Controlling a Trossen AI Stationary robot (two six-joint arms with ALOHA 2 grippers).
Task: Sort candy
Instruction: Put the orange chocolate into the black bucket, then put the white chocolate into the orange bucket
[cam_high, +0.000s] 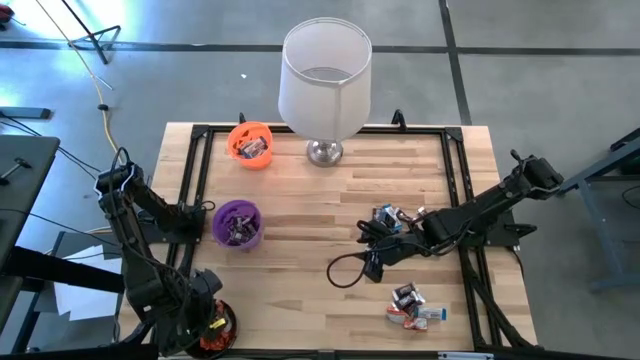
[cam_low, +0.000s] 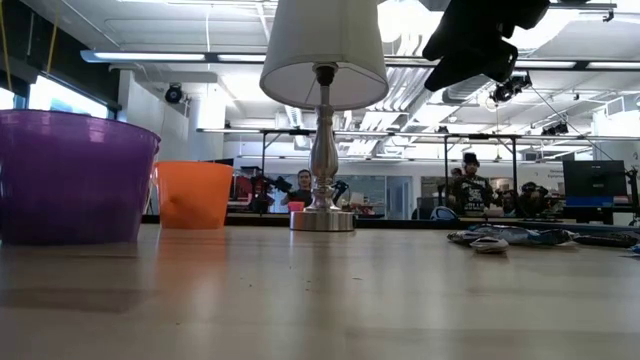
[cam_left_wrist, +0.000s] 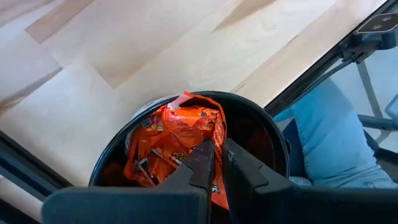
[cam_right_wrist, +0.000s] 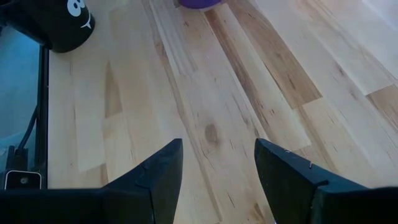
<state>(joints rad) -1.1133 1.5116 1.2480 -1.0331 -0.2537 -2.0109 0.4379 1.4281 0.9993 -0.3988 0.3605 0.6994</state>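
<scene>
My left gripper (cam_left_wrist: 217, 146) hangs over a black cup (cam_left_wrist: 273, 134) at the table's near left corner (cam_high: 222, 338) and is shut on an orange-wrapped candy (cam_left_wrist: 186, 121). More orange candy (cam_left_wrist: 146, 162) lies in the cup. My right gripper (cam_right_wrist: 217, 155) stands open above bare wood right of the table's middle (cam_high: 372, 262), with nothing between its fingers. Loose candy lies in one heap beside it (cam_high: 390, 217) and in another nearer the front edge (cam_high: 412, 305). My left gripper pinches the orange wrapper between its two fingers; a strip of the wrapper (cam_left_wrist: 218, 183) shows in the narrow gap. The fingers point steeply down from above. The rest of the candy spreads beyond the fingertips over the cup's mouth; whether it touches the candy below, I cannot tell.
A purple cup (cam_high: 237, 223) and an orange cup (cam_high: 250, 143), both with candy inside, stand on the left half. A lamp (cam_high: 325, 80) with a white shade stands at the far edge. A black frame (cam_high: 455, 160) borders the table. People (cam_low: 470, 185) are in the room behind.
</scene>
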